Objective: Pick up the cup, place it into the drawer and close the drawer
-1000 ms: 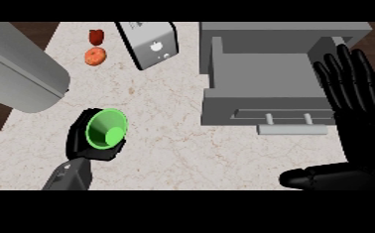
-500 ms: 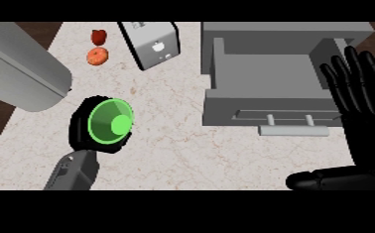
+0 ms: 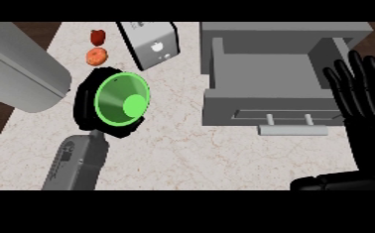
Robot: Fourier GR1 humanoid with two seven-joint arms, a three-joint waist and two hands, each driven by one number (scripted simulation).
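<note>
The open grey drawer (image 3: 271, 76) sits just left of the resting right hand (image 3: 355, 90), whose fingers stand straight and spread, while well to its left the left hand (image 3: 92, 105) curls round the green cup (image 3: 123, 99), its mouth facing up.

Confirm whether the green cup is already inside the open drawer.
No. The green cup sits in the left robot hand over the counter, well left of the open drawer.

Pale marbled counter (image 3: 219, 152): open grey drawer unit (image 3: 275, 83), toaster-like box (image 3: 152, 44), two small reddish items, possibly fruit (image 3: 96, 48)
</note>
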